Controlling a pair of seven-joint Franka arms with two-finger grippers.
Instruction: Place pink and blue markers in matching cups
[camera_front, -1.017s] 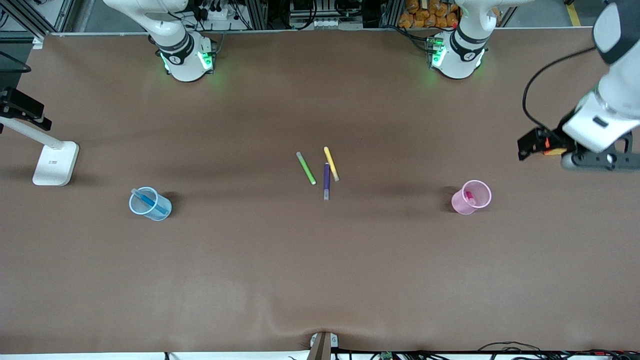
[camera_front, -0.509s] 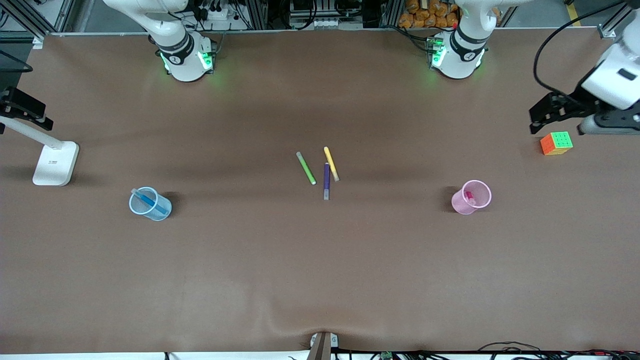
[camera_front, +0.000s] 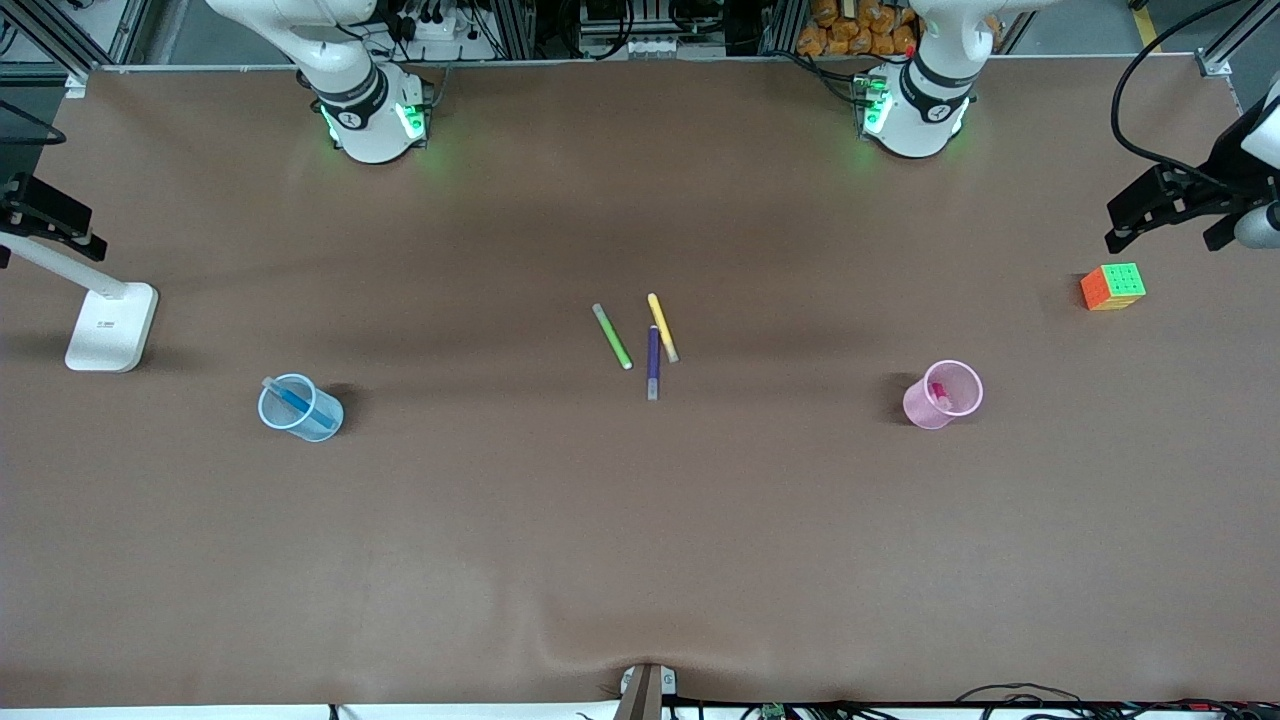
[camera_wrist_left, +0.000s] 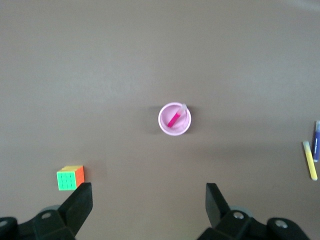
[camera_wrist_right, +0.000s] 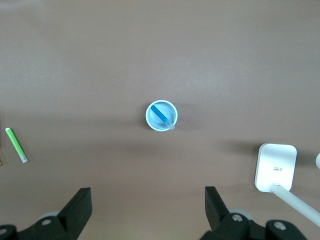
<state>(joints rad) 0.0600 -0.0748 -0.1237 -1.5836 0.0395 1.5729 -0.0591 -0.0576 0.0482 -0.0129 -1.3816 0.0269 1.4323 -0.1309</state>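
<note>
Both markers are in their cups. The pink marker leans inside the pink cup, which stands toward the left arm's end of the brown counter, and the blue marker lies slanted in the blue cup toward the right arm's end. Between the cups, mid-counter, sit a green pen, a yellow pen and a purple pen, the purple one touching the yellow.

The left gripper hangs high over the counter's edge at the left arm's end, jaws spread wide with nothing in them, just above a colourful puzzle cube. The right gripper is up in the air over the blue cup, jaws also wide apart and empty. A white lamp base stands near that cup
</note>
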